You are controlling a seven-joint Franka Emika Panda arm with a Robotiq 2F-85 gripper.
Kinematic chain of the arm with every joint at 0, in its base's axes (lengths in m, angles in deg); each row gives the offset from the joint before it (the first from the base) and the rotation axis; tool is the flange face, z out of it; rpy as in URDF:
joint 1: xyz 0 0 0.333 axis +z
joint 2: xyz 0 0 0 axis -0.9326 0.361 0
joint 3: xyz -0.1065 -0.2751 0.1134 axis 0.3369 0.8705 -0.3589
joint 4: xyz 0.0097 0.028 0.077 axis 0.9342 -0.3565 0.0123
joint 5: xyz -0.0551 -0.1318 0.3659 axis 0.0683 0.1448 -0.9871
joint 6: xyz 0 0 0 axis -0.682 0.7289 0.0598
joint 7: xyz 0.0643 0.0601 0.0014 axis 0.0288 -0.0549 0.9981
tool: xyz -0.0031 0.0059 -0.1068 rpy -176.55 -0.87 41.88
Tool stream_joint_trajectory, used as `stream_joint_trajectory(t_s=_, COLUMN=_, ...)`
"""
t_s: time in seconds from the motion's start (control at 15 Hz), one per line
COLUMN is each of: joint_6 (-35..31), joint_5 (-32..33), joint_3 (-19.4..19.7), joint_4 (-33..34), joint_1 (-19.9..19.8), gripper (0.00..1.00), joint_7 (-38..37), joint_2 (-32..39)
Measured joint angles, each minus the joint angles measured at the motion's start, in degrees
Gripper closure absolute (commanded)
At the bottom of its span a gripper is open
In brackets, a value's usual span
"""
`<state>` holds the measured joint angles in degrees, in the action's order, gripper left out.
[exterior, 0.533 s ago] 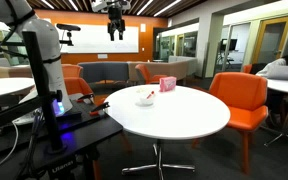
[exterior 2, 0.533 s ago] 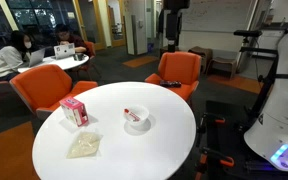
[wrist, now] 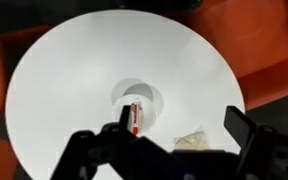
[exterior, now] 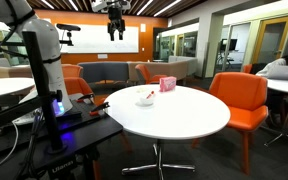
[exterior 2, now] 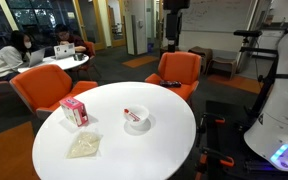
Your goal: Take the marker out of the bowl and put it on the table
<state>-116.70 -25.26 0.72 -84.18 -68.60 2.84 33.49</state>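
Marker (wrist: 135, 117) lies red in the shallow bowl (wrist: 150, 93) near the middle of the table (wrist: 54, 80) — open to a reach from straight above, where the gripper (exterior: 115, 32) hangs high with its jaws spread wide. Bare tabletop rings the bowl on every side; the pink container (exterior 2: 74, 110) and a pale crumpled bag (exterior 2: 84, 146) sit well apart to its left — so a set-down spot short of the edge looks easy to find.

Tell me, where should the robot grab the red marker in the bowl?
Grip the marker at its middle, end effector coming straight down, fingers closing across its thin width. It lies low in the shallow bowl, so the rim probably blocks a sideways approach.
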Motion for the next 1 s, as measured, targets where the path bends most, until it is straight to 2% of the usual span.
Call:
stream_joint_trajectory(t_s=0.47, joint_6=-1.8, joint_5=0.0, joint_3=0.0, joint_4=-0.1, joint_1=0.0, gripper=0.0, joint_7=0.0, joint_2=1.1)
stream_joint_trajectory(t_s=1.0, joint_6=-16.4, joint_5=1.0, joint_3=1.5, joint_4=0.6, joint_1=-1.3, gripper=0.0, joint_7=0.2, joint_2=17.2)
